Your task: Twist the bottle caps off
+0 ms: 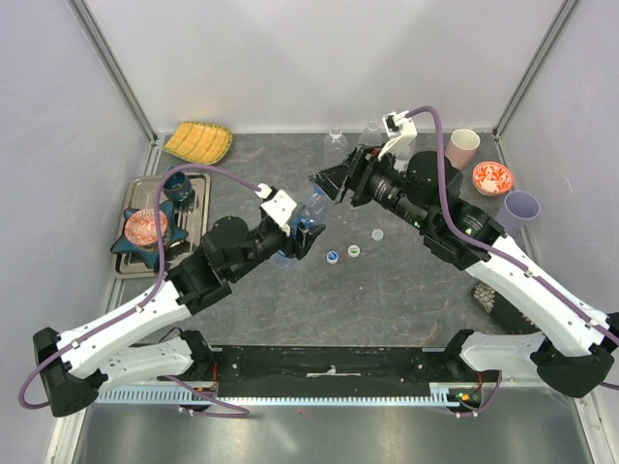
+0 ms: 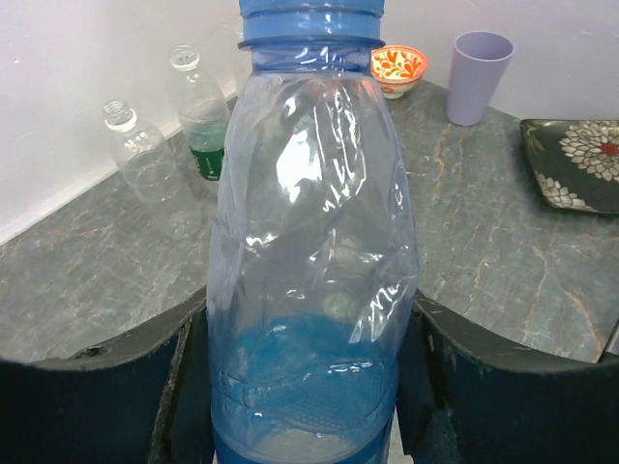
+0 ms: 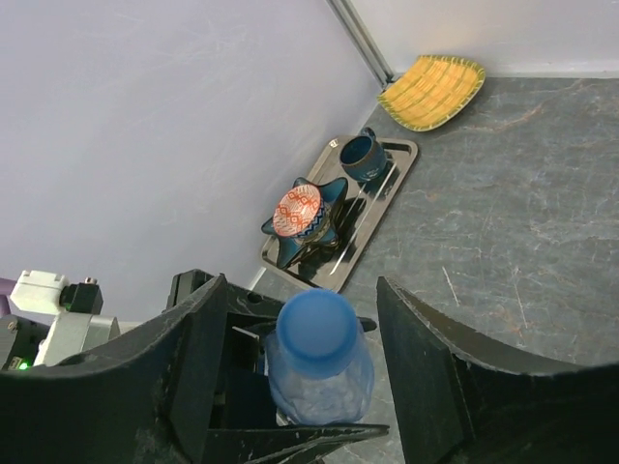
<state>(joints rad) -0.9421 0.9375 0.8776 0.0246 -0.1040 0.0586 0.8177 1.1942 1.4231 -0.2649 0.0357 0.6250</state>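
Observation:
My left gripper (image 1: 300,232) is shut on the lower body of the blue-tinted bottle (image 2: 314,242) and holds it tilted over the table. Its blue cap (image 3: 314,331) is on the neck. My right gripper (image 3: 311,360) is open, with one finger on each side of the cap and apart from it; it also shows in the top view (image 1: 324,187). Three loose caps lie on the table: white-and-blue (image 1: 332,256), white-and-green (image 1: 354,249) and plain white (image 1: 377,234). A clear bottle (image 2: 145,159) and the green-label bottle (image 2: 200,111) stand uncapped at the back; another clear bottle (image 1: 335,143) stands there.
A metal tray (image 1: 198,188) at the left holds a star dish with a patterned bowl (image 1: 145,228) and a dark blue cup (image 1: 178,184). A yellow plate (image 1: 198,142) lies at the back left. A pink cup (image 1: 462,147), an orange bowl (image 1: 492,178) and a purple cup (image 1: 520,208) stand at the right.

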